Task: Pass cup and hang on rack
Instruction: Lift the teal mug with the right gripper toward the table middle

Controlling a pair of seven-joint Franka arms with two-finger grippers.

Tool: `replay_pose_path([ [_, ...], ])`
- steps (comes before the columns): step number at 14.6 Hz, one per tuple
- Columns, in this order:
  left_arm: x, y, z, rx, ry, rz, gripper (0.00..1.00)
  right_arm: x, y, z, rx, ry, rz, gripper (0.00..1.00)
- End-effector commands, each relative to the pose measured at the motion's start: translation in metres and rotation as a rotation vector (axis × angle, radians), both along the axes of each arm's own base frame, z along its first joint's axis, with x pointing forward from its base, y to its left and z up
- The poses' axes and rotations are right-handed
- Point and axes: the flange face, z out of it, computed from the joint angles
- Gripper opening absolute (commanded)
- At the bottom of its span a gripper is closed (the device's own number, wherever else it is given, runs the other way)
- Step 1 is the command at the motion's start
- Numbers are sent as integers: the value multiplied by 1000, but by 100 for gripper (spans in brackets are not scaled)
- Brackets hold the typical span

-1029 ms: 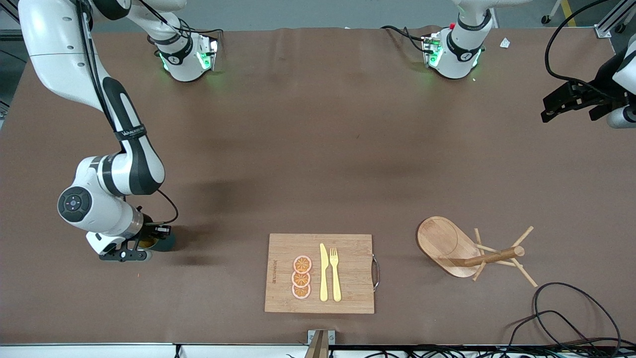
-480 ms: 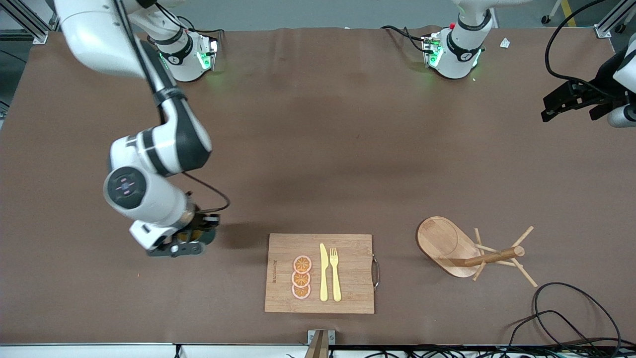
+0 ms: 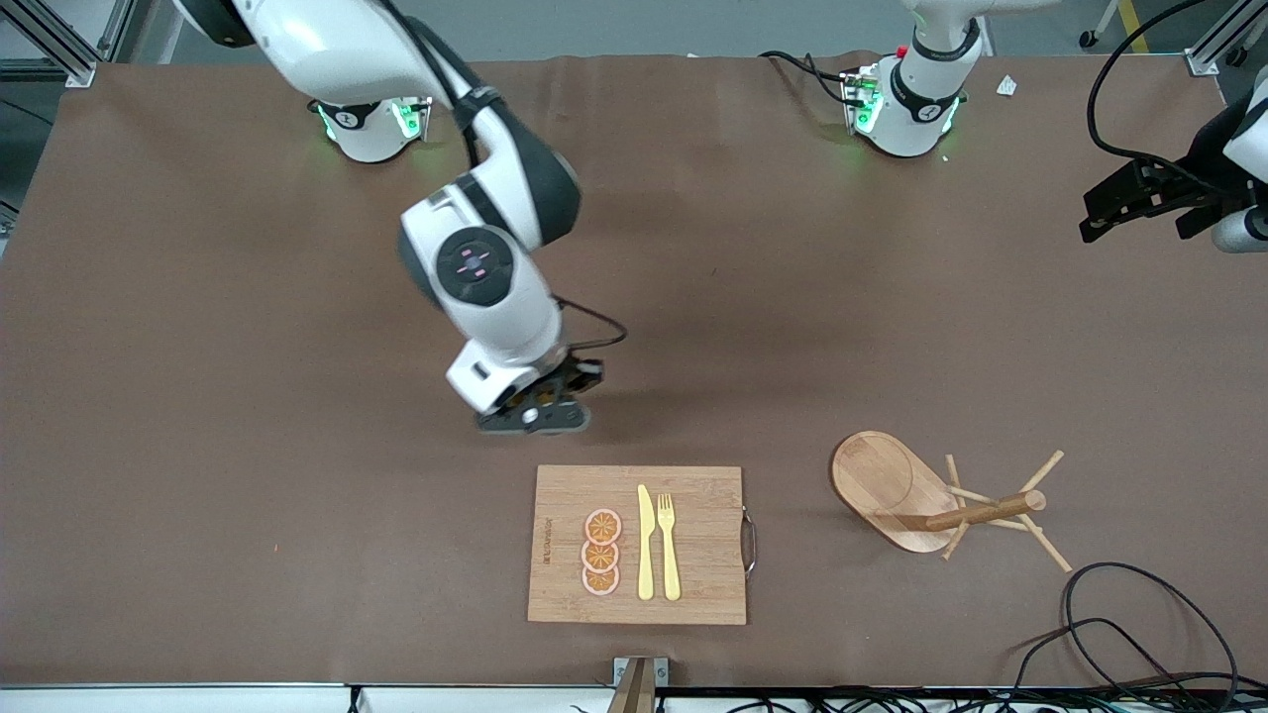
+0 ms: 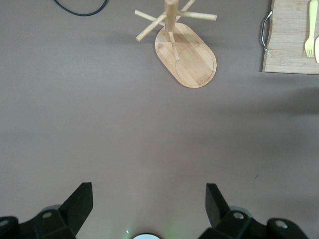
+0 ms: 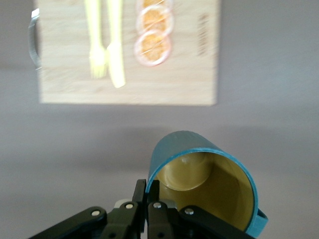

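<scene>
The cup (image 5: pixel 199 174), dark teal with a mustard-yellow inside, hangs tilted in the right wrist view. My right gripper (image 5: pixel 150 191) is shut on its rim, one finger inside the wall and one outside. In the front view that gripper (image 3: pixel 540 411) hangs over bare table just past the cutting board's edge, and the wrist hides the cup. The rack (image 3: pixel 897 485), a light wooden mug tree, stands upright toward the left arm's end of the table, with nothing on its pegs (image 4: pixel 189 55). My left gripper (image 3: pixel 1100 223) waits open above that end of the table, its jaws wide and empty (image 4: pixel 147 204).
A wooden cutting board (image 3: pixel 693 584) with a metal handle lies near the front edge. It carries three orange slices (image 3: pixel 601 553), a yellow knife (image 3: pixel 645 545) and a yellow fork (image 3: pixel 669 545). Black cables (image 3: pixel 1139 624) loop at the front corner beside the rack.
The right arm has carried the cup from the right arm's end of the table toward the middle, now just past the cutting board. The left arm has not moved.
</scene>
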Motion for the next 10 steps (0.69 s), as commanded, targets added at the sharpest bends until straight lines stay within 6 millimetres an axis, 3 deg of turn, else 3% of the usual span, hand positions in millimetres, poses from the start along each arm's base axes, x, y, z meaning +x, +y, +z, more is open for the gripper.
replay_pose_path([
  [1, -3, 2, 6, -11, -2, -12, 100, -15, 50, -21, 79, -5, -35, 0],
  [4, -2, 1, 2, -12, 9, -11, 100, -40, 106, -54, 124, -37, -73, 0],
  [6, 0, 1, 0, -14, 14, -13, 100, -48, 133, -69, 137, -39, -102, 0],
  [10, 7, -6, -12, -28, 35, -23, 100, -61, 152, -80, 142, -30, -130, 1],
])
